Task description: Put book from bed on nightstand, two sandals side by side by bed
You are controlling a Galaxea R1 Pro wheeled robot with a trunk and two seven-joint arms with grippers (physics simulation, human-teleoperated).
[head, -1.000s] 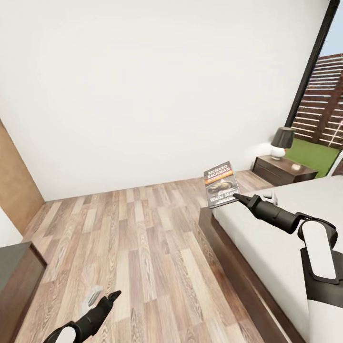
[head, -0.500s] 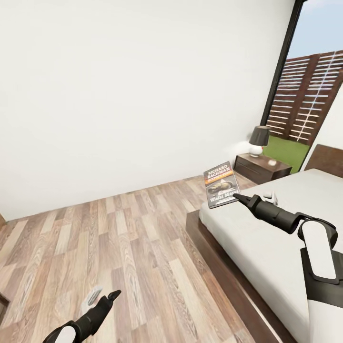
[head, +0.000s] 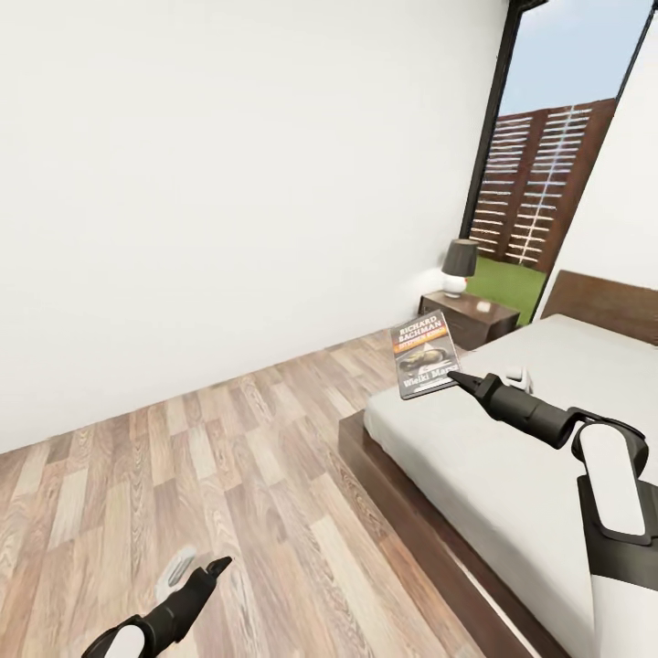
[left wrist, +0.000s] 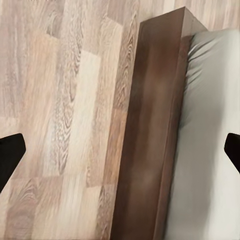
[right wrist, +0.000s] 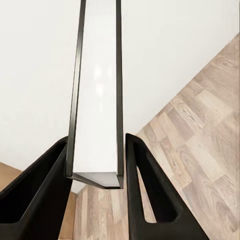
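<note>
View swung; nightstand (head: 469, 317) beyond bed (head: 512, 439)

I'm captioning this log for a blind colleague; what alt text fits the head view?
The right end effector holds a Richard Bachman paperback upright over the corner of a pale bed. Beyond stands a dark nightstand with a black-shaded lamp by a tall window. The left end effector hangs over the plank floor.
</note>
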